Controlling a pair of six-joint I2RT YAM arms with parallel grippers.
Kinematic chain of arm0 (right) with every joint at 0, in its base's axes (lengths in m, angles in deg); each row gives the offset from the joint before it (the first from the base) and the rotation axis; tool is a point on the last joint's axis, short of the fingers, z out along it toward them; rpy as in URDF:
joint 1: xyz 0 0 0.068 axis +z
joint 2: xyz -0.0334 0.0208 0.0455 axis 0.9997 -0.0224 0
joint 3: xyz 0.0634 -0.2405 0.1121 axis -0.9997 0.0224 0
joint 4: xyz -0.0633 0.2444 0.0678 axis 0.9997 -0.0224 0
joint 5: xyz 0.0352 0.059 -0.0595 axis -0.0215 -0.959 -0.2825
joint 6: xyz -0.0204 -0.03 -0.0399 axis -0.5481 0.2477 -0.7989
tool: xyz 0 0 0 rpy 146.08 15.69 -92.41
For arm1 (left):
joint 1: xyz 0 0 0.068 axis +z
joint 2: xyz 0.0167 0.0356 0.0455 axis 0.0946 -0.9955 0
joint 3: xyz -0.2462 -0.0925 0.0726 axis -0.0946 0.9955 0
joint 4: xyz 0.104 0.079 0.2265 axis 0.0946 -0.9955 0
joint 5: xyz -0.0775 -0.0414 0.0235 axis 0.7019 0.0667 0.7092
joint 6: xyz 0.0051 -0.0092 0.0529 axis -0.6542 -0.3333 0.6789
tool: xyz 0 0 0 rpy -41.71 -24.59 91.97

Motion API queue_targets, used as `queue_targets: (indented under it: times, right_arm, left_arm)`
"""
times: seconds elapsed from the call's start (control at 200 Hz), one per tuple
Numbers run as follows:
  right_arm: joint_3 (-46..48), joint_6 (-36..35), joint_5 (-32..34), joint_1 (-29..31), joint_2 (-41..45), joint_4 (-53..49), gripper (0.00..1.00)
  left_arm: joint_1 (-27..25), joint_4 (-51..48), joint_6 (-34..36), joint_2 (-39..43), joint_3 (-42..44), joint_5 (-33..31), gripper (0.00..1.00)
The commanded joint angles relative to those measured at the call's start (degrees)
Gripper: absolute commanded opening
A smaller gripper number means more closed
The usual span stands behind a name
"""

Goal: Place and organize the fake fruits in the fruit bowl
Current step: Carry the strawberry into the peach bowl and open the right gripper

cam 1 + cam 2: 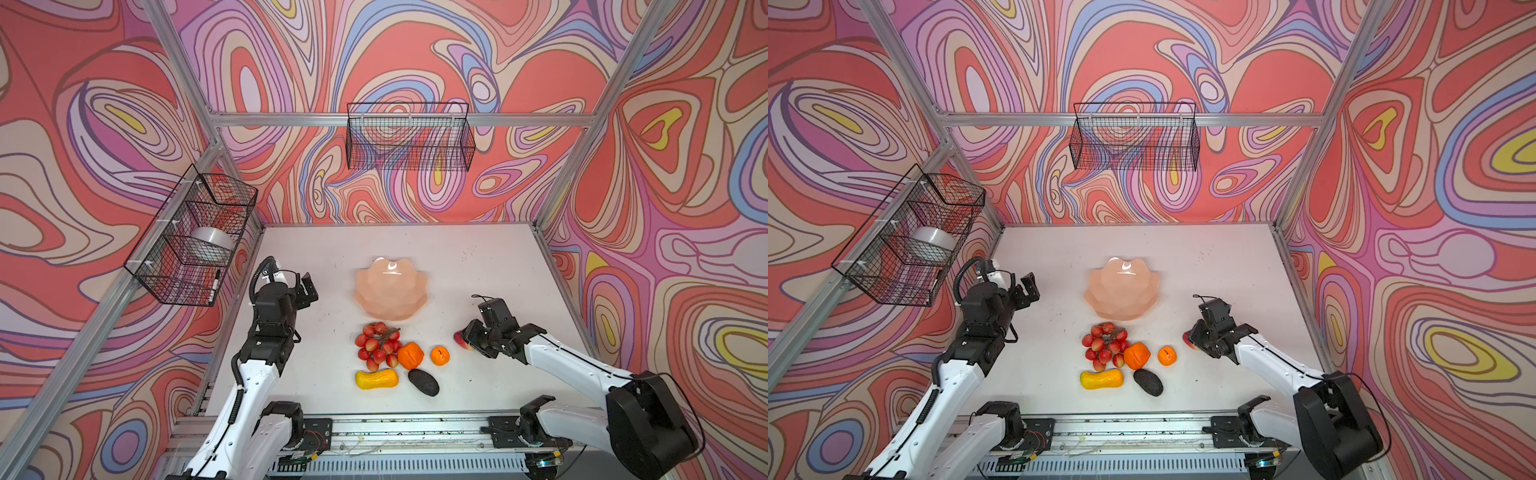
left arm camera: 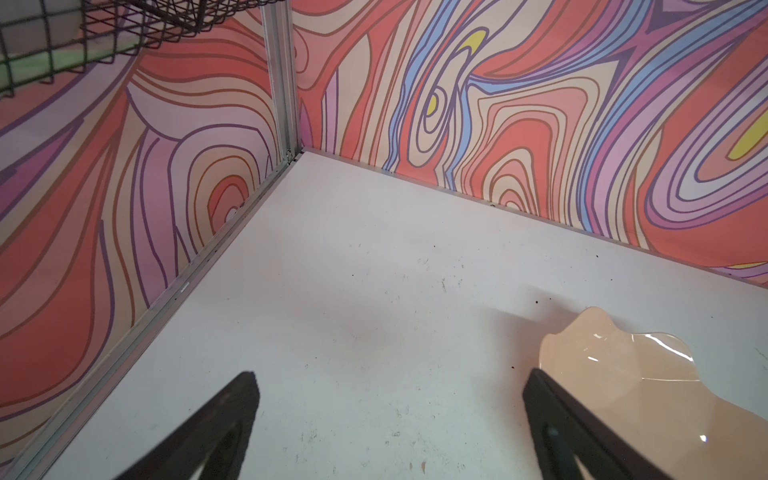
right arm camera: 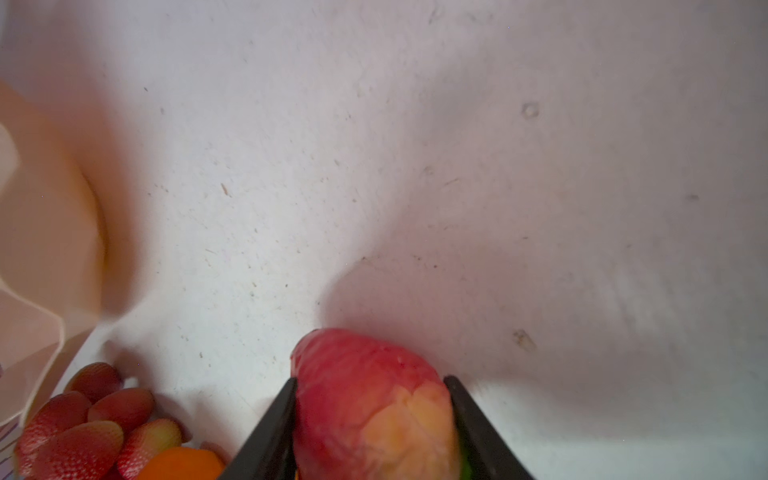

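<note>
The peach-pink fruit bowl [image 1: 390, 289] [image 1: 1121, 291] stands mid-table, nothing inside it. In front of it lie the red grape bunch [image 1: 378, 345] [image 3: 83, 419], large orange [image 1: 410, 355] [image 1: 1136, 355], small tangerine [image 1: 439, 355], yellow gourd [image 1: 376, 380] and dark avocado [image 1: 423, 382]. Right of the tangerine, my right gripper [image 1: 471, 336] [image 3: 370, 379] is low over the table, shut on the red-and-yellow fruit [image 3: 365, 399] [image 1: 460, 340], one finger on each side. My left gripper [image 1: 307, 291] [image 2: 390, 374] is open and holds nothing, left of the bowl [image 2: 623, 374].
A black wire basket [image 1: 409, 137] hangs on the back wall. Another basket [image 1: 195, 241] on the left wall holds a white roll, above the left arm. An aluminium rail [image 1: 395, 428] runs along the table's front edge.
</note>
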Motion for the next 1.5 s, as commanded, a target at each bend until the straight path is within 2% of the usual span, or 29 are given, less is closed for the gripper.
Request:
queue_targets:
  times: [0.0,0.105,0.225,0.411,0.706,0.986,1.132,1.287,1.497]
  right_arm:
    - [-6.2,-1.2,5.1,0.5,3.7,-4.2,0.45]
    - [-13.2,-3.8,6.1,0.6,2.9,-5.0,0.41]
    - [-21.4,-6.5,7.5,2.5,-3.4,-2.4,0.38]
    - [-37.1,-11.3,9.0,9.0,-20.2,2.3,0.36]
    - [-62.1,-18.9,8.4,14.4,-48.0,-1.6,0.36]
    - [-72.0,-19.6,6.6,14.8,-62.0,-3.9,0.36]
    - [-73.5,-19.9,7.1,14.8,-65.1,-4.8,0.39]
    - [-74.8,-20.1,6.1,14.8,-66.2,-5.7,0.59]
    - [-72.6,-20.1,7.1,14.8,-58.9,-3.3,0.69]
  left_arm:
    - [0.0,-1.4,-1.1,-0.2,-1.6,0.3,1.00]
    - [0.0,-1.5,-1.2,-0.3,-1.8,0.1,1.00]
    - [0.0,-1.6,-1.3,-0.2,-1.9,0.2,1.00]
    - [0.0,-1.8,-1.0,0.1,-1.9,-0.7,1.00]
    - [0.0,-1.9,-1.1,0.4,-2.0,-0.7,1.00]
    - [0.0,-1.5,-1.2,0.7,-1.9,-0.3,1.00]
    - [0.1,-1.9,-1.0,0.7,-2.1,-0.7,1.00]
    - [0.0,-1.7,-1.3,0.8,-2.0,-0.7,1.00]
    - [0.1,-1.9,-1.7,0.5,-2.0,-0.5,1.00]
